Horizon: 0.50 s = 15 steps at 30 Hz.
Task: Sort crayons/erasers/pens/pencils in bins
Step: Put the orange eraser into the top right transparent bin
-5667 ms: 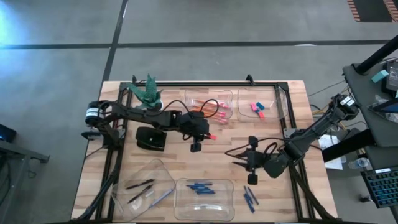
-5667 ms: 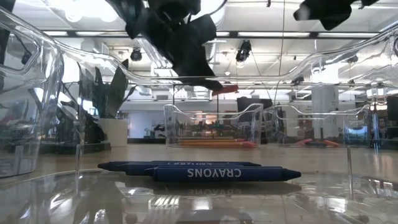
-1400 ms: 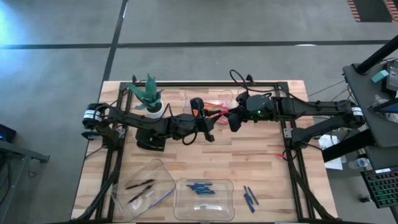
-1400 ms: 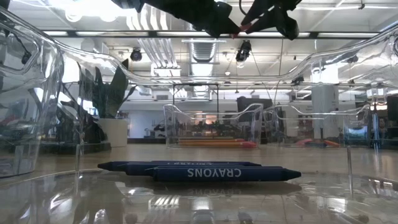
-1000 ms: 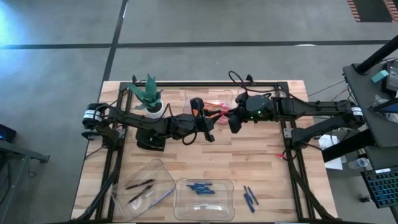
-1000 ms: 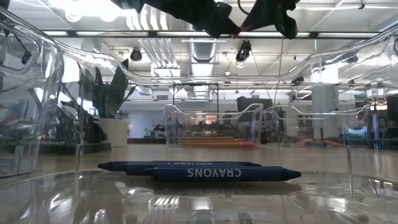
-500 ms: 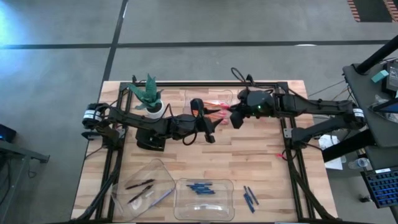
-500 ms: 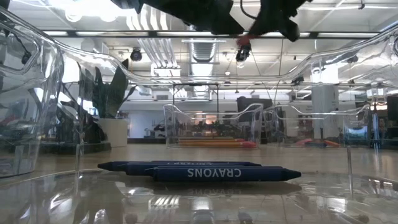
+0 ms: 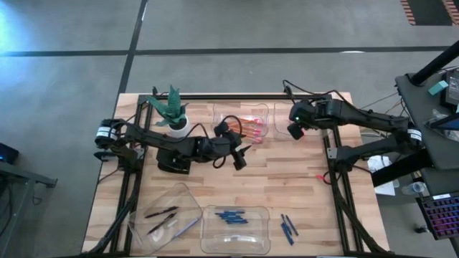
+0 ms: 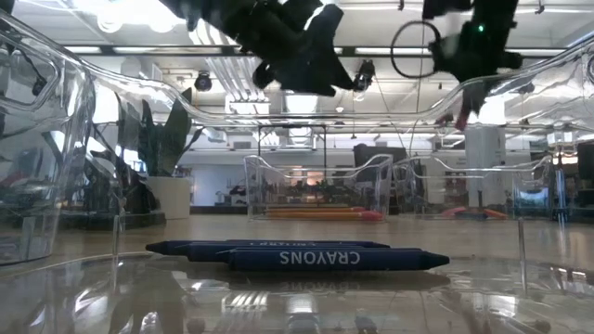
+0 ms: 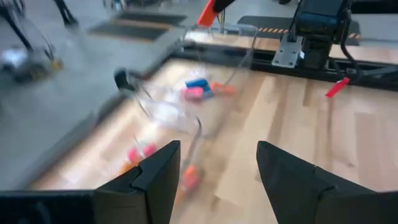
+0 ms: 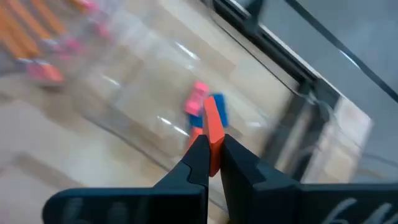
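My right gripper (image 9: 292,131) hangs over the far right bin (image 9: 315,115), shut on a small orange-red eraser (image 12: 213,124). A pink eraser (image 12: 198,99) and a light-blue one (image 12: 219,107) lie in that bin. My left gripper (image 9: 241,154) is open and empty above the bare table, near the far middle bin (image 9: 222,113) that holds the orange pencils (image 9: 247,127). The pens (image 9: 161,213) lie in the near left bin, and the crayons (image 9: 231,216) in the near middle bin. My right gripper pinches the orange-red eraser's lower part (image 12: 212,144) between its two fingertips. The rest of the eraser sticks out past the tips. The fingers point down from above the bin, and the eraser is clear of the bin and the table.
A few loose dark-blue crayons (image 9: 288,228) lie on the table to the right of the crayon bin. A small red piece (image 9: 320,174) lies by the right frame rail. A potted plant (image 9: 172,107) and a black box (image 9: 174,159) stand at the left.
My right gripper has carried the orange-red eraser away from my left gripper, toward the table's right edge, to above the far right bin. My left gripper has risen a little and turned.
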{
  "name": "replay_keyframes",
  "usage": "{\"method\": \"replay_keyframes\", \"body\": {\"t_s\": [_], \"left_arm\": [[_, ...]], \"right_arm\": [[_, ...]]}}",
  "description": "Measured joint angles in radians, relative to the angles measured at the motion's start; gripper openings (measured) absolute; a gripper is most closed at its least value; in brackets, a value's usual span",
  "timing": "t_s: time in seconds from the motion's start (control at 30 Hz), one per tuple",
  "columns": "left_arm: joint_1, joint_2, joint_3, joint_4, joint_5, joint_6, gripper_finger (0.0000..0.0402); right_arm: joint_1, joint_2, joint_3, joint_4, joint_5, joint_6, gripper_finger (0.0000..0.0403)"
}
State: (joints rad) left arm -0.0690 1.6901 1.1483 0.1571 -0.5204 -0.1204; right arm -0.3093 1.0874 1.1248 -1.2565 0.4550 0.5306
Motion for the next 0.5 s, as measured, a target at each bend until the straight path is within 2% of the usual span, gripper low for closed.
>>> {"method": "replay_keyframes", "body": {"t_s": [0.17, 0.5], "left_arm": [[-0.022, 0.000, -0.048, 0.014, 0.016, -0.137, 0.0198], [-0.131, 0.000, -0.063, 0.100, 0.019, -0.163, 0.0198]], "right_arm": [[-0.045, 0.003, -0.100, 0.021, 0.004, 0.011, 0.0013], [-0.137, 0.010, -0.247, 0.149, -0.028, -0.022, 0.0013]]}}
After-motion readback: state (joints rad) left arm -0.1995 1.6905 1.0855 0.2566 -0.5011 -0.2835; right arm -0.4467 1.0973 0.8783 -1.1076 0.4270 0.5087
